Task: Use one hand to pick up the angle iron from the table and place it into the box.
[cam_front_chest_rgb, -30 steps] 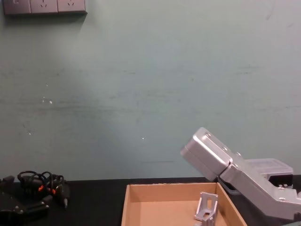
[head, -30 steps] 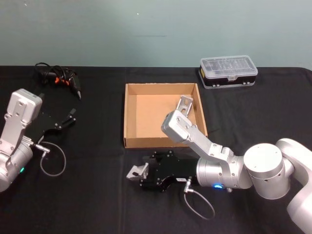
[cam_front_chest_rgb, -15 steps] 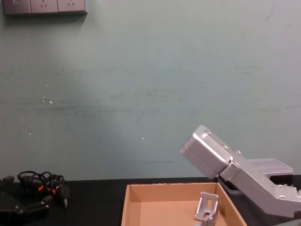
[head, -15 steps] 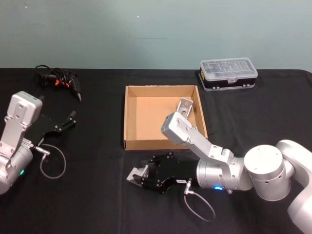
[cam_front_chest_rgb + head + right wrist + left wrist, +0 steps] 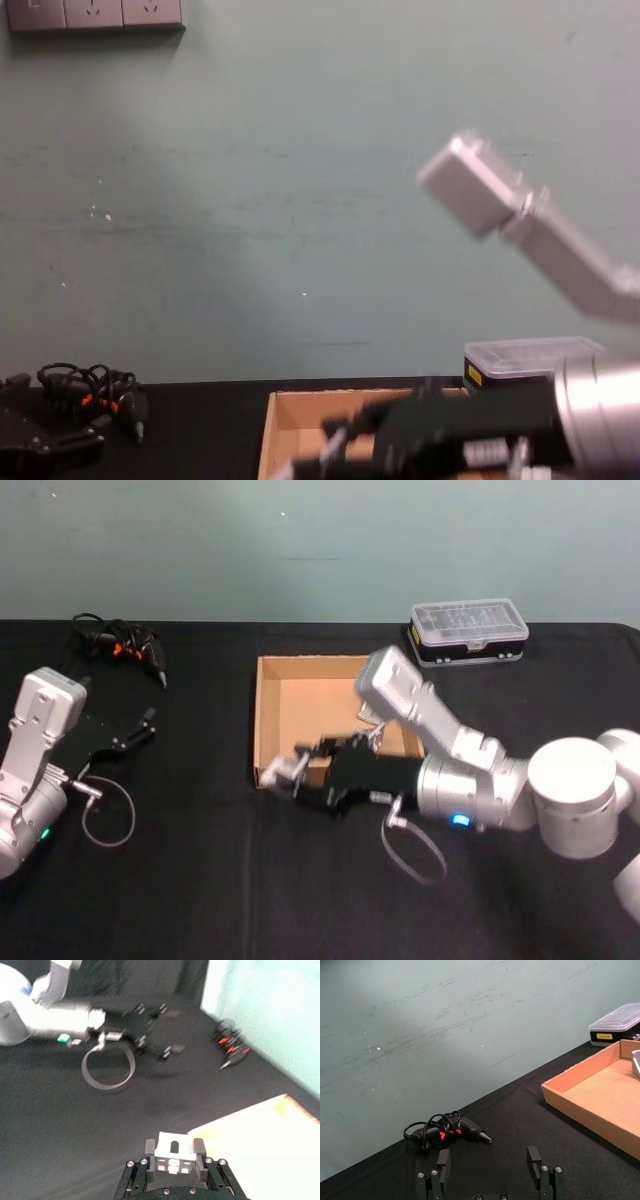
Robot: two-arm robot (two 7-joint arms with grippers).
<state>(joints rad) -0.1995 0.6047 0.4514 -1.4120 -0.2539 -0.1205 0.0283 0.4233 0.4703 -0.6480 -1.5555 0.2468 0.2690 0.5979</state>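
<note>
Right wrist view up close: right claw [image 5: 173,1161] clamped on the angle iron [image 5: 173,1151], fingers pressed to both sides, slotted face outward. Seated centred between the fingers, poking out just past the tips. Looks secure enough, though gripped over only a small part of the bracket.

From the head view, carried off the surface [image 5: 200,880] and hanging at the near wall of the box [image 5: 262,715], toward its left front corner. Cannot tell whether fully past that wall or only level with it.

Biggest risk, judged from this: letting go too soon. Would likely land on the rim, tip back and fall outside onto the black top. Second risk: coming in too low, catching the cardboard wall and shoving the light tray away. Also possible: a slip in the grip from a quick swing. Worth carrying further inward before opening.

Farther in, a second bracket [image 5: 636,1062] lying near the tray's right wall; could be struck by a drop aimed that way.

Off to the left, left claw [image 5: 487,1170] parked low, fingers apart, holding nothing. Beyond it, a corded tool [image 5: 447,1131] at the far edge.
</note>
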